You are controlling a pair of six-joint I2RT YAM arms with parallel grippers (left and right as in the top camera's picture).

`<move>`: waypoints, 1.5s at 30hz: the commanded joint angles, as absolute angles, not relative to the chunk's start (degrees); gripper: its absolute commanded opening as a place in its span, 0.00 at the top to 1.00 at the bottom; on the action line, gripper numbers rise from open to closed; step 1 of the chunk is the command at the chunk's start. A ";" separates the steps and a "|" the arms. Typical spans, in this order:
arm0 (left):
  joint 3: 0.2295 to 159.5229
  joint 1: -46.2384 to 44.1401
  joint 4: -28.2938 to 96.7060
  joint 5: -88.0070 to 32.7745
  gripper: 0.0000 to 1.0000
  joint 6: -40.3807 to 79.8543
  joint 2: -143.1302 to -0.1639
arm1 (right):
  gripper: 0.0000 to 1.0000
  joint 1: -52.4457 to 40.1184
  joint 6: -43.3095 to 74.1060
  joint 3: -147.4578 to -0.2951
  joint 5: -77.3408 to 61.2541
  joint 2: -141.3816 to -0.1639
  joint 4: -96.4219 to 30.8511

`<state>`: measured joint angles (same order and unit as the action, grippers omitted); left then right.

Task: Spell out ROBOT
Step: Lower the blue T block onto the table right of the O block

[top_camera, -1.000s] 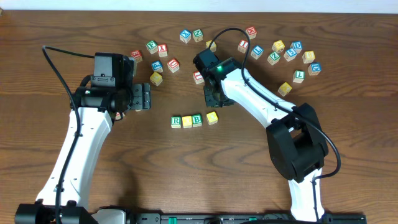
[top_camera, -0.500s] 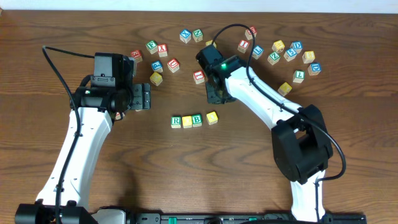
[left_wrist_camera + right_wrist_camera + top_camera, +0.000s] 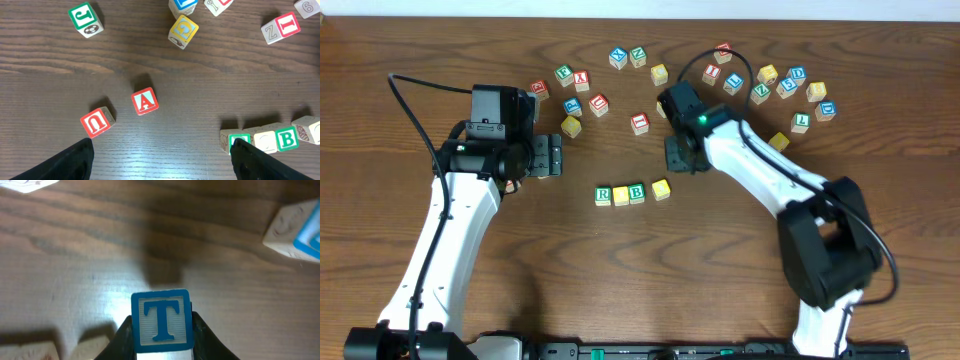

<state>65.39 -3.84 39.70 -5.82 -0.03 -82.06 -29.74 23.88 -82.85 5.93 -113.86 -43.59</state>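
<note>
T cube (image 3: 161, 321), letter upright, square-on

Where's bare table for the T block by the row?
Bare wood right of the R-B row, from its end yellow cube to the right arm; also the wide patch in front of it. Crowded: loose cubes along the back.

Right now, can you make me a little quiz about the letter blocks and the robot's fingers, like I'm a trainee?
1. True or false: the right fingers are shut on the blue T cube.
2. How many cubes are lined up in the row starting with the green R cube? A) one B) four C) nine
3. Fill in: the left fingers are ___ and hold nothing.
Key: 1 true; 2 B; 3 open.
</note>
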 commanded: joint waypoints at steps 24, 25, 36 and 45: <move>64.82 -3.55 39.83 -5.37 0.14 -0.19 -81.45 | 0.81 -32.51 27.40 -66.28 5.02 -103.09 -33.36; 64.82 -3.55 39.83 -5.37 0.14 -0.19 -81.45 | 0.81 -32.51 27.40 -65.73 5.04 -102.63 -33.10; 64.82 -3.55 39.83 -5.37 0.14 -0.19 -81.45 | 0.81 -32.75 27.40 -63.94 4.97 -101.89 -32.18; 64.82 -3.55 39.83 -5.37 0.14 -0.19 -81.45 | 0.82 -32.73 27.38 -63.86 4.97 -101.91 -31.59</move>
<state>65.39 -3.84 39.70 -5.85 -0.03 -82.06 -32.16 26.57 -64.31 4.67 -103.15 -31.90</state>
